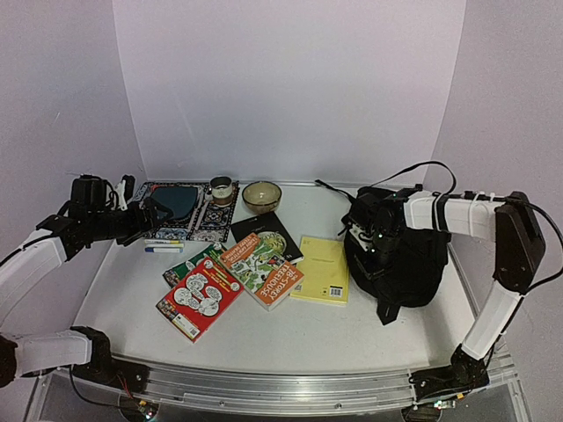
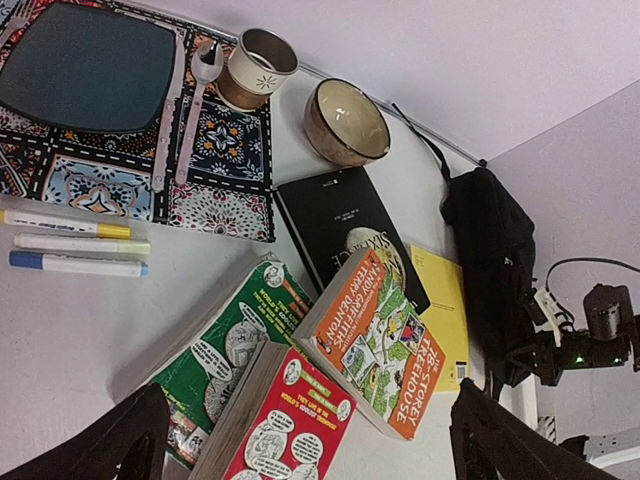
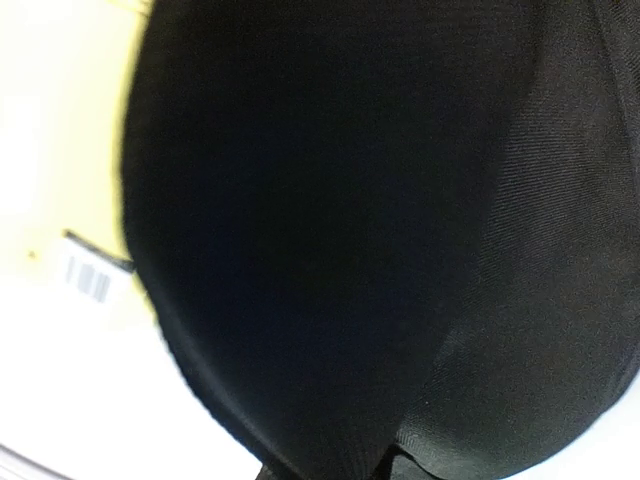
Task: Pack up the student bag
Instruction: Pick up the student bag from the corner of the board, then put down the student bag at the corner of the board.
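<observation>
The black student bag (image 1: 406, 264) lies at the right of the table, and its fabric (image 3: 330, 230) fills the right wrist view. It also shows in the left wrist view (image 2: 495, 260). My right gripper (image 1: 363, 236) is pressed against the bag's upper left side; its jaws are hidden by the fabric. My left gripper (image 1: 145, 220) hovers open and empty above the placemat's front edge; in the left wrist view (image 2: 305, 400) its fingers stand wide apart over the books. The books lie mid-table: red (image 1: 199, 297), orange (image 1: 262, 269), green (image 1: 186, 264), black (image 1: 268, 233) and a yellow notebook (image 1: 321, 270).
A patterned placemat (image 1: 211, 220) with a dark plate (image 1: 176, 202), a cup (image 1: 222, 190) and a brown bowl (image 1: 261, 196) sit at the back. Three markers (image 1: 164, 245) lie in front of the placemat. The bag's strap (image 1: 422, 167) loops toward the back wall.
</observation>
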`<state>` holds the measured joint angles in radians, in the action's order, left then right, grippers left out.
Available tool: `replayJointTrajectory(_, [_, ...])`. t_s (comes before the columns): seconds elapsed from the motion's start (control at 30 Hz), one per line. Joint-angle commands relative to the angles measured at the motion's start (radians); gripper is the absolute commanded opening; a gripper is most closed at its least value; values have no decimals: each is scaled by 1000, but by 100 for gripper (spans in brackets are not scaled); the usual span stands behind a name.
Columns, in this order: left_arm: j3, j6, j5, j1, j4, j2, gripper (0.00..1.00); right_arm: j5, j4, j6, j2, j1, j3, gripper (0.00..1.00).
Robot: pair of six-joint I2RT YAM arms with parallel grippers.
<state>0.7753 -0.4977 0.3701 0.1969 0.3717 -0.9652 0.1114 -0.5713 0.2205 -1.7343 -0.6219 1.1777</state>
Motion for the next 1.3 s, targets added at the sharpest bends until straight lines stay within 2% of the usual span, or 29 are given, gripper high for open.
replayJointTrajectory(0.0, [24, -30, 40, 14, -49, -13, 99, 17, -182, 29, 55, -55, 100, 0])
replayJointTrajectory(0.2, [56, -61, 60, 29, -54, -21, 99, -15, -276, 111, 99, -136, 173, 0])
replayJointTrajectory(0.37, [60, -99, 63, 46, -59, -20, 99, -93, -276, 231, 94, -217, 206, 0])
replayJointTrajectory(0.53, [57, -135, 47, 92, -82, -30, 98, -103, -194, 316, 32, -307, 218, 1])
replayJointTrajectory(0.73, [62, -177, -21, 200, -119, -63, 98, -165, -66, 367, -79, -379, 261, 3])
replayJointTrajectory(0.93, [68, -219, -102, 331, -168, -117, 98, -184, -31, 321, -134, -391, 331, 25])
replayJointTrajectory(1.03, [85, -232, -157, 410, -183, -156, 98, -132, -62, 261, -105, -377, 357, 36])
replayJointTrajectory(1.13, [101, -243, -211, 472, -194, -191, 98, -122, -81, 218, -35, -320, 325, 48])
replayJointTrajectory(1.27, [125, -265, -266, 548, -219, -241, 98, -148, -82, 177, 74, -185, 231, 66])
